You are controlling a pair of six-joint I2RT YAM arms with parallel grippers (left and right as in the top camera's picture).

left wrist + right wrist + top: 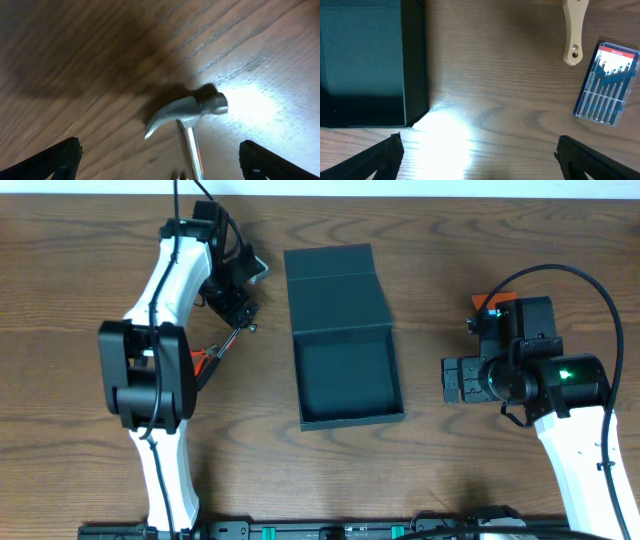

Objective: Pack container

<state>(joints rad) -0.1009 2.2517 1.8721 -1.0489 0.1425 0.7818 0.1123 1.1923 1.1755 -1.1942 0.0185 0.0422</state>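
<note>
lying in the middle of the table, between the two arms, the dark teal-grey matte rectangular cardboard container [348, 375] is open, and its hinged flap lid [335, 275] is folded back flat toward the far edge. the left gripper [161, 162] is to the left of the lid, near it but not touching. it hangs over a steel claw hammer [186, 112] with a red and black handle. its two black fingers [56, 159] stand wide apart and hold nothing, and the hammer head lies on the wood between them. the right gripper [481, 159] is just to the right of the container, apart from its right wall, also spread wide and holding nothing. in the right wrist view a corner of the container is at the upper left. further right in that view there is a clear plastic case of small blue-looking screwdrivers [606, 82] with a red card at its top. white letters on the card seem to read "precision", but they are too small to be sure. near the case is the end of a beige handle with a hole [573, 32]. the table [450, 240] is of dark brown wood with clear grain, and the wrist lamps make a pale bright patch on it in both wrist views. in the overhead view a white strip [400, 188] runs behind the far edge and a black rail [300, 530] along the near edge.
</note>
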